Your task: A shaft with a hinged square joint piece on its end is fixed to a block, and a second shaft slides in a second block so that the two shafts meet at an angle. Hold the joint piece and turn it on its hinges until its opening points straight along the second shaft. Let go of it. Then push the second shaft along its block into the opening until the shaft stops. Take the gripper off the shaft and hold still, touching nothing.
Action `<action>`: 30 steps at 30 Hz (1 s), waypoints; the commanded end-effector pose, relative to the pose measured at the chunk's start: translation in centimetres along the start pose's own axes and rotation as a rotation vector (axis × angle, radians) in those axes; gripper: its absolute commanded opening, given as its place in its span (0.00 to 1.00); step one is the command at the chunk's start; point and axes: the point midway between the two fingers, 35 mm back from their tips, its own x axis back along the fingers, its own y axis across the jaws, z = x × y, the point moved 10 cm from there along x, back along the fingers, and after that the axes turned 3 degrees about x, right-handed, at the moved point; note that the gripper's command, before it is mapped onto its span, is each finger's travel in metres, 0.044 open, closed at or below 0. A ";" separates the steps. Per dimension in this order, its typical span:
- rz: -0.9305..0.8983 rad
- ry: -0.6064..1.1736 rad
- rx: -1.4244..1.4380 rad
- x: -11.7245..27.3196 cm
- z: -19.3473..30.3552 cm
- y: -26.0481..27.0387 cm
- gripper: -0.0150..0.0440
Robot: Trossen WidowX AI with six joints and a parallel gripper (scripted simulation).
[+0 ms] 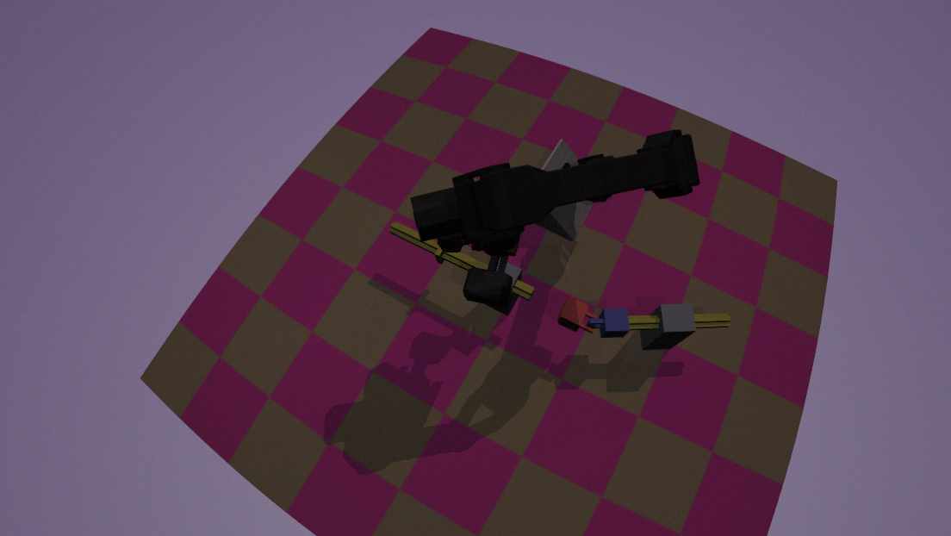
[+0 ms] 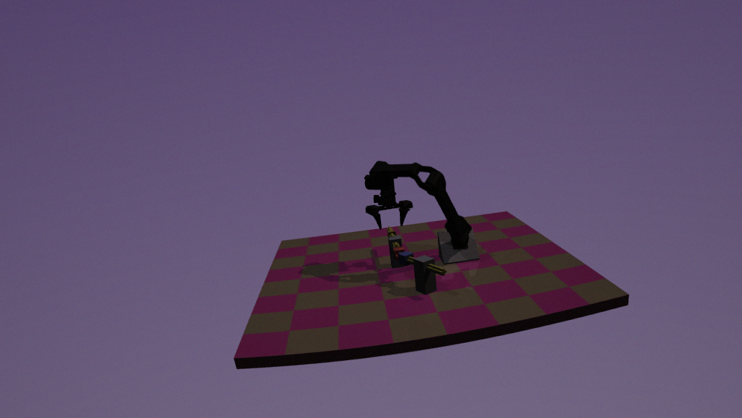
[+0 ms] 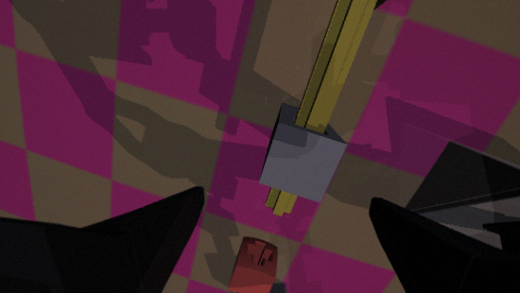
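The red square joint piece (image 1: 573,313) (image 2: 398,249) (image 3: 252,276) is hinged to a blue part (image 1: 614,321) (image 2: 406,255) on the first yellow shaft (image 1: 711,320) (image 2: 437,269), held in a grey block (image 1: 677,318) (image 2: 425,277). Its opening faces roughly towards the second yellow shaft (image 1: 409,233) (image 3: 340,61); exact alignment is hard to tell. That shaft runs through the second grey block (image 1: 512,272) (image 2: 393,254) (image 3: 304,156), its end a gap short of the red piece. My gripper (image 2: 390,226) (image 3: 285,199) is open and empty above the second block and shaft.
The second shaft carries a yellow collar (image 1: 439,255) on its far part. The arm's grey wedge base (image 1: 573,222) (image 2: 445,251) stands behind the shafts. Everything stands on a checkered board (image 1: 579,426) (image 2: 358,332). Arm shadows fall across it.
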 end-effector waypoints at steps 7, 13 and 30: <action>0.016 -0.024 0.354 0.8 -5.0 -0.9 1.00; 0.027 -0.037 0.553 1.1 -8.0 -1.8 1.00; 0.063 -0.035 1.127 1.1 -15.5 -5.2 1.00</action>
